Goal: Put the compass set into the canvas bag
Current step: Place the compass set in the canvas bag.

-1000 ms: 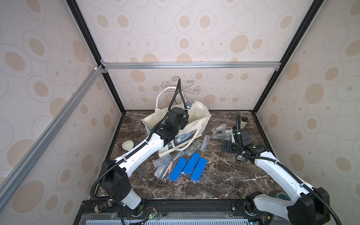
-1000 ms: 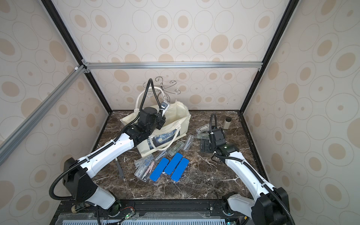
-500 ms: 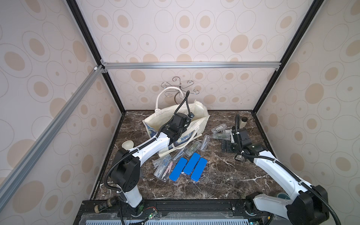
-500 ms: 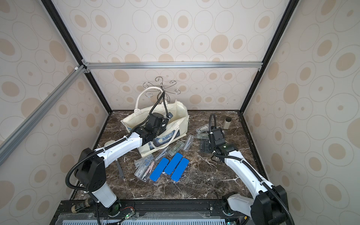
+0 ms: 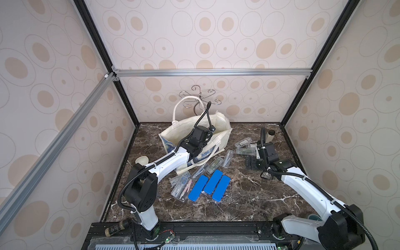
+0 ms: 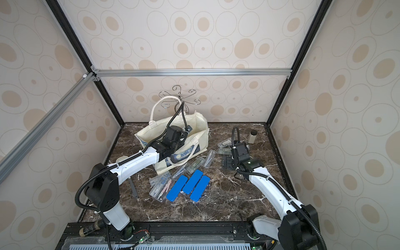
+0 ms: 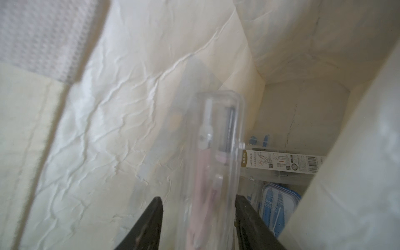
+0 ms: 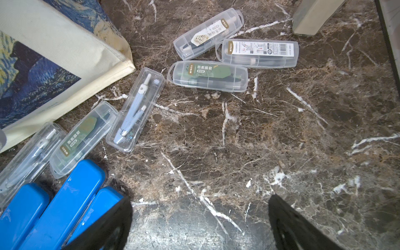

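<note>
- Tote of cream-white fabric with a blue-and-yellow swirling night-sky print on its side, the canvas bag (image 5: 220, 123) (image 6: 199, 124) stands open-mouthed toward the back of the dark brown marble tabletop (image 8: 281, 129).
- The white left arm (image 5: 171, 162) leans over the bag's rim, and the left gripper (image 7: 198, 201) points down into the bag's inside.
- The compass set (image 7: 214, 151), a clear oblong plastic case with a pink compass in it, is inside the bag. It lies between the left jaws with its long axis pointing toward the bag's bottom, and it looks blurred.
- The left jaws are parted wider than the case. One black finger lies against the case's edge. The other finger (image 7: 151, 220) stands clear of it, with cream fabric visible in the gap, so no squeeze on the case shows.
- On the bag's bottom lie a clear case with a white barcode label (image 7: 281, 162) and a blue-rimmed clear case (image 7: 279, 201).
- The right gripper (image 8: 200, 227) hovers over bare marble, well apart from the bag, with its jaws spread wide and nothing between them.
- Ahead of it lie three clear plastic cases (image 8: 210, 75), close together.
- Three flat blue oblong cases (image 5: 213, 181) (image 6: 192, 181) lie side by side in front of the bag.
</note>
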Motion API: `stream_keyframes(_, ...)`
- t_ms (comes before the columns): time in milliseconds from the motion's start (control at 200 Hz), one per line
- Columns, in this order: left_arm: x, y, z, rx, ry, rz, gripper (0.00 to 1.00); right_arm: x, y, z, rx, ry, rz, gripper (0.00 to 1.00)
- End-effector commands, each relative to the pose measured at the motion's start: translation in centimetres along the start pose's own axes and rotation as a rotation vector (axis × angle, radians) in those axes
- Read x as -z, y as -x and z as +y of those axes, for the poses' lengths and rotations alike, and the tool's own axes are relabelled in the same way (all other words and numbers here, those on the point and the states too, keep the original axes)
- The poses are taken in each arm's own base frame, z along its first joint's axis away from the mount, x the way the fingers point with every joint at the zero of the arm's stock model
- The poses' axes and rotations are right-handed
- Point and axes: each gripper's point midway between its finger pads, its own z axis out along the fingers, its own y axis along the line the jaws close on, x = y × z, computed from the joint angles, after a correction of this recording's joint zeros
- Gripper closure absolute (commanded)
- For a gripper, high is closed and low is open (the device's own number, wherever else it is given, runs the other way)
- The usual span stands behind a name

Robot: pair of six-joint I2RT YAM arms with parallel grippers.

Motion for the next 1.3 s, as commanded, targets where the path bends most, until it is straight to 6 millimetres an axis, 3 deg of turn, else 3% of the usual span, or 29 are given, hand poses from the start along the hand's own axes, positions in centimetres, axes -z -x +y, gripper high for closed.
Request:
stream_keyframes(0, 0.5, 0.8, 1.9, 0.01, 0.038, -0.014, 0.44, 0.2, 0.3, -0.3, -0.012, -0.008, -0.003, 0.0)
stream_keyframes(220, 0.6, 1.0, 2.1, 0.023, 0.042, -0.016, 0.44, 0.2, 0.2, -0.2, -0.009, -0.004, 0.003, 0.0)
stream_keyframes(335, 1.7, 2.3, 3.2, 0.083, 0.035, -0.055, 0.44, 0.3, 0.2, -0.1, 0.001, 0.001, 0.01, 0.0)
stream_keyframes(540, 7.0, 7.1, 5.7, 0.25, -0.075, -0.277, 0.33, 0.3, 0.3, 0.3, 0.007, 0.019, 0.015, 0.0)
stream_keyframes(755, 12.7, 9.1, 4.8, 0.342, -0.286, -0.425, 0.14, 0.0, 0.3, 1.0, 0.002, 0.052, 0.027, 0.0)
stream_keyframes(885, 16.0, 9.1, 1.8, 0.366, -0.43, -0.485, 0.08, -0.2, 0.2, 0.8, 0.005, 0.041, 0.034, 0.0)
stream_keyframes(1040, 19.2, 8.2, -3.8, 0.357, -0.587, -0.499, 0.08, 0.0, 0.7, 0.0, 0.007, 0.003, 0.024, 0.0)
stream_keyframes(1296, 19.0, 3.5, -14.4, 0.371, -0.729, -0.283, 0.1, 0.1, 1.1, -1.0, -0.007, -0.029, 0.026, 0.0)
